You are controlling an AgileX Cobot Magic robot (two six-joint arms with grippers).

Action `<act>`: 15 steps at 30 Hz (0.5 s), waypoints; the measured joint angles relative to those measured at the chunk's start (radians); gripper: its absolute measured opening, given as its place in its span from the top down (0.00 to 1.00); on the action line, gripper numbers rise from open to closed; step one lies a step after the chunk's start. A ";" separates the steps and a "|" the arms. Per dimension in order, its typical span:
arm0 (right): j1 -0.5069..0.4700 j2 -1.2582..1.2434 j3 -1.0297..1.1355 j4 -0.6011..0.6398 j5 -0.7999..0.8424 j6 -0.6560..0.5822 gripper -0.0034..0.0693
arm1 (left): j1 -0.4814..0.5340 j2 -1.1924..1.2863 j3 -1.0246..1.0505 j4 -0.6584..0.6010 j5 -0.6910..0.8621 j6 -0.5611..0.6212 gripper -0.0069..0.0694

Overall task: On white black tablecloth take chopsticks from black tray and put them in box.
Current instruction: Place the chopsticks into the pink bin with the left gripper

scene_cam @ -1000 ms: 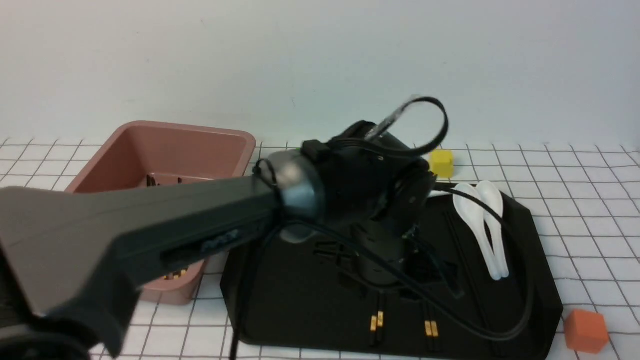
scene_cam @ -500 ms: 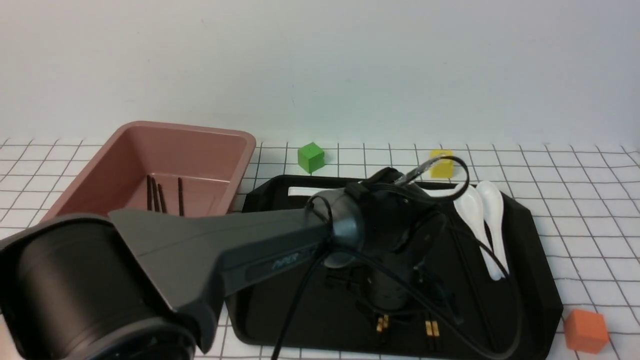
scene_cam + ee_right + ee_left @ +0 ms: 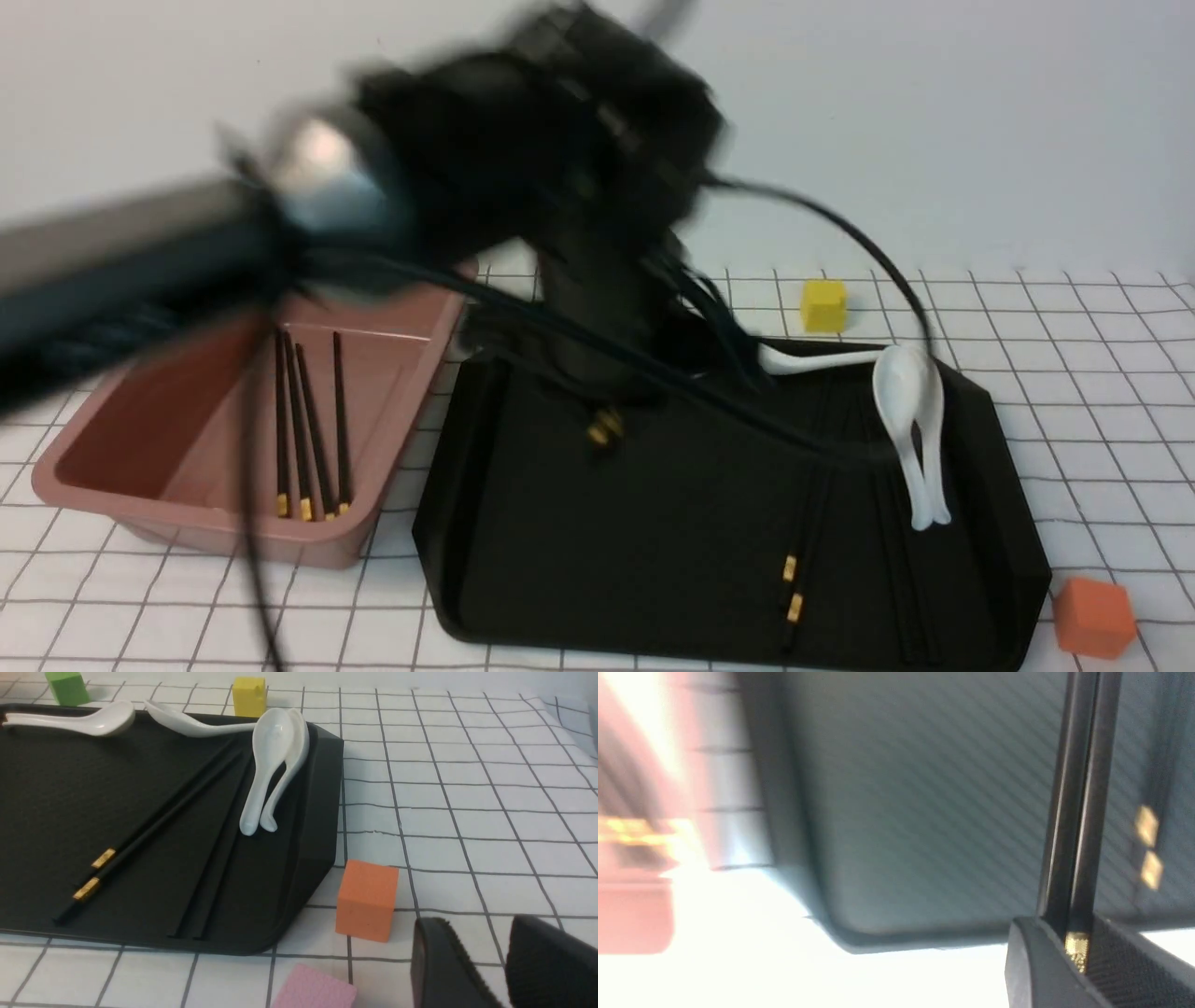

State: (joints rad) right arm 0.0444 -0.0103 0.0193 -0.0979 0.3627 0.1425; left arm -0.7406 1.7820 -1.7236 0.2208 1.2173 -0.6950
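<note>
The left pincer (image 3: pixel 1078 961) is clamped on a pair of chopsticks (image 3: pixel 1078 812) held above the black tray (image 3: pixel 607 560) near the box (image 3: pixel 187 532), while the right pincer (image 3: pixel 495 961) stands slightly parted and empty over the tablecloth (image 3: pixel 467 788).

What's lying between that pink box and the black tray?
Only a narrow strip of bare checked tablecloth; the box and black tray sit apart. The front view shows it.

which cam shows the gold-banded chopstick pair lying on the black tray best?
Right wrist view: the chopstick pair lies sharp and nearly full length on the black tray, both gold bands clear. Front view shows it dim, shafts faint against the tray. Left wrist view catches only two blurred gold bands.
</note>
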 joint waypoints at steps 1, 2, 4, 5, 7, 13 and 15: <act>0.000 0.000 0.000 0.000 0.000 0.000 0.62 | 0.028 -0.033 0.002 0.007 0.007 0.006 0.74; 0.000 0.000 0.000 0.000 0.000 0.000 0.62 | 0.071 -0.064 0.010 0.012 0.009 0.017 0.74; 0.000 0.000 0.000 0.000 0.000 0.000 0.62 | 0.139 -0.123 0.036 0.010 0.011 0.043 0.74; 0.000 0.000 0.000 0.000 0.000 0.000 0.62 | 0.171 -0.144 0.058 0.004 0.012 0.054 0.74; 0.000 0.000 0.000 0.000 0.000 0.000 0.62 | 0.252 -0.186 0.111 -0.018 0.019 0.083 0.74; 0.000 0.000 0.000 0.000 0.000 0.000 0.62 | 0.457 -0.189 0.284 -0.049 -0.017 0.161 0.74; 0.000 0.000 0.000 0.000 0.000 0.000 0.62 | 0.495 -0.164 0.316 -0.049 -0.064 0.170 0.74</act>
State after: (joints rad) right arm 0.0444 -0.0103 0.0193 -0.0979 0.3627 0.1425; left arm -0.2456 1.6178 -1.4081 0.1720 1.1534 -0.5248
